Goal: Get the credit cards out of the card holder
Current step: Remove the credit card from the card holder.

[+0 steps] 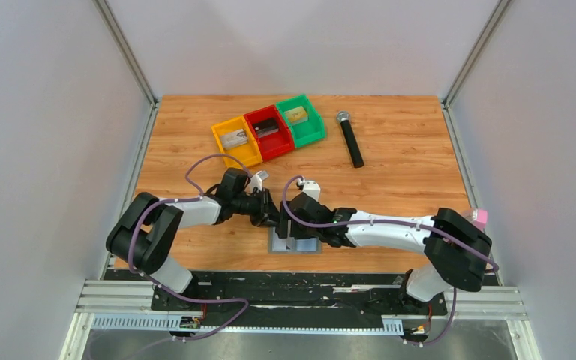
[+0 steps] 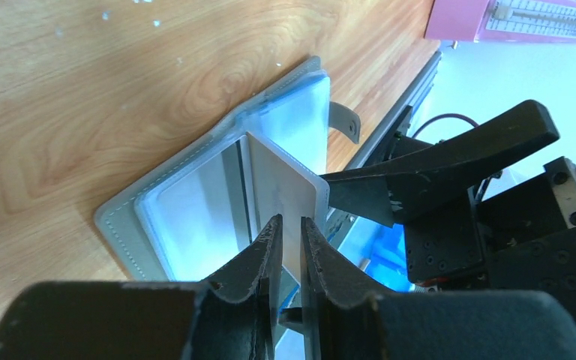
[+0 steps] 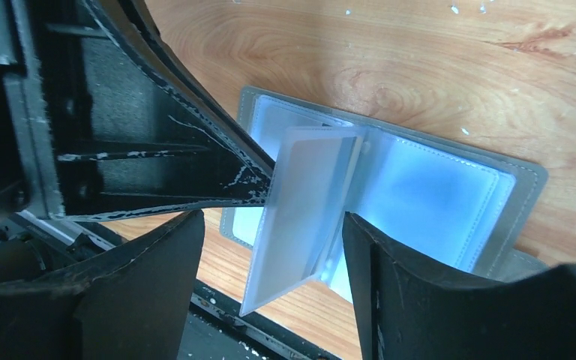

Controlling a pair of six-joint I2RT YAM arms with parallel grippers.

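Note:
The grey-blue card holder [image 1: 307,245] lies open on the wood near the front edge; it also shows in the left wrist view [image 2: 187,199] and the right wrist view [image 3: 435,187]. A whitish credit card [image 2: 281,184], seemingly in a clear sleeve, stands up from its fold; it shows too in the right wrist view [image 3: 300,217]. My left gripper [image 2: 289,223] is shut on that card's edge; from above it [image 1: 274,217] hovers over the holder. My right gripper [image 3: 270,221] is open, its jaws on either side of the card without touching it [image 1: 298,217].
Yellow [image 1: 249,154], red [image 1: 277,144] and green [image 1: 313,129] bins stand at the back, holding a silver card [image 1: 234,139], a dark item and a tan-gold card [image 1: 295,115]. A black microphone [image 1: 350,139] lies right of them. The black rail [image 1: 300,289] runs just in front of the holder.

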